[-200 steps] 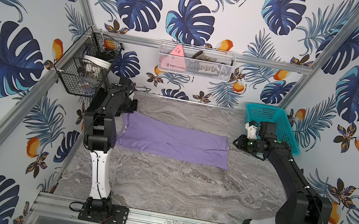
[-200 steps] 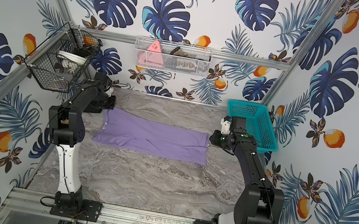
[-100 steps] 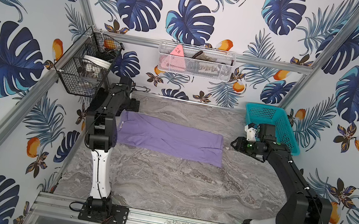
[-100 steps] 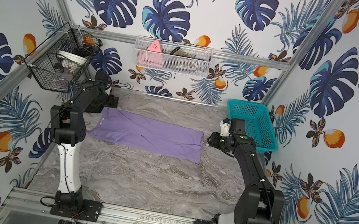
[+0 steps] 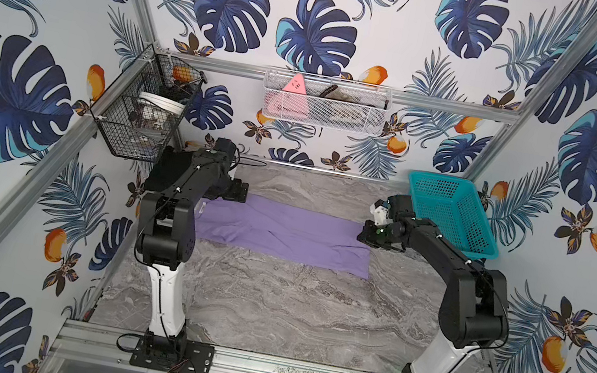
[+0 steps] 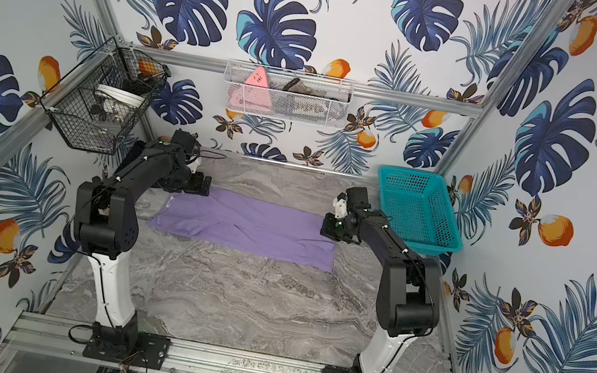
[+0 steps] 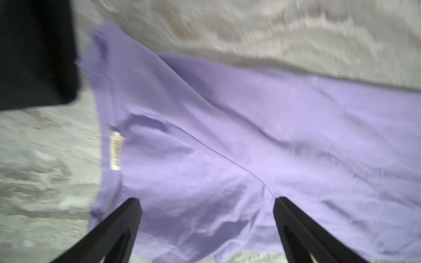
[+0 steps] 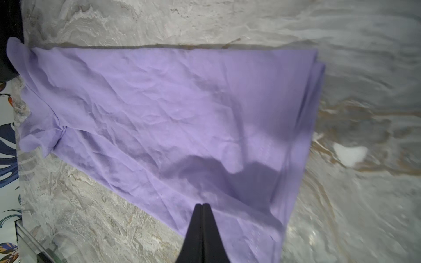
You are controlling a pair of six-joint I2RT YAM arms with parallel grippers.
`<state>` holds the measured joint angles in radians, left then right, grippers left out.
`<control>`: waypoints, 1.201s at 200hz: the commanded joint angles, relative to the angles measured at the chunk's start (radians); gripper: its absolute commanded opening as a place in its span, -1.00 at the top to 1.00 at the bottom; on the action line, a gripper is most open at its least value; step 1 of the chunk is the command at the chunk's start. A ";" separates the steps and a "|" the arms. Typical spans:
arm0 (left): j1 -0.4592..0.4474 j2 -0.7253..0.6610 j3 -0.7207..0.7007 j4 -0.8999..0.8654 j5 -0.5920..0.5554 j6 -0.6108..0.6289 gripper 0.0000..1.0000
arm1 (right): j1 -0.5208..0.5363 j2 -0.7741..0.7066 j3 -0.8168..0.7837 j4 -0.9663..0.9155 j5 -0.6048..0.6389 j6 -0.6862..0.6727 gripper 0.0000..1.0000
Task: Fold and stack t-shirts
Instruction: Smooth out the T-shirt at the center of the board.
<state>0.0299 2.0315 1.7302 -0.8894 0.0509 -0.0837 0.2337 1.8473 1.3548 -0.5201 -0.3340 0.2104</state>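
My left gripper [image 7: 206,200] has just let go. A second ago it was clenched at the collar end of the lavender shirt [image 5: 281,230]; now its jaws stand wide apart above that end with nothing between them. Over the same second the shirt has slid a little toward the left edge of the table [image 5: 287,310]. It lies as a long narrow band across the far half, its collar end just beside the black shirt [image 7: 36,54], which sits in the far left corner. My right gripper [image 8: 202,206] was partly open and is now clamped tight at the hem end, the end toward the right edge. Whether it pinches any cloth I cannot tell. I judge the lengthwise fold laid and straightened. What remains is the crosswise fold, hem to collar, and then stacking onto the black one.
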 commanded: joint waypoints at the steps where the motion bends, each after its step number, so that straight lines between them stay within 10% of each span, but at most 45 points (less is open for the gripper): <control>1: -0.006 -0.020 -0.051 0.002 0.025 -0.023 -0.97 | 0.029 0.062 0.061 0.032 -0.011 0.005 1.00; 144: -0.036 0.023 0.065 -0.067 0.012 -0.015 -0.97 | 0.064 -0.125 -0.302 -0.004 -0.053 0.096 1.00; 240: -0.037 0.013 0.067 -0.071 0.037 -0.025 -0.97 | 0.048 0.036 -0.008 0.041 0.018 0.030 1.00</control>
<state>-0.0063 2.0510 1.7901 -0.9459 0.0784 -0.1051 0.2867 1.8317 1.3186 -0.4904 -0.3378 0.2810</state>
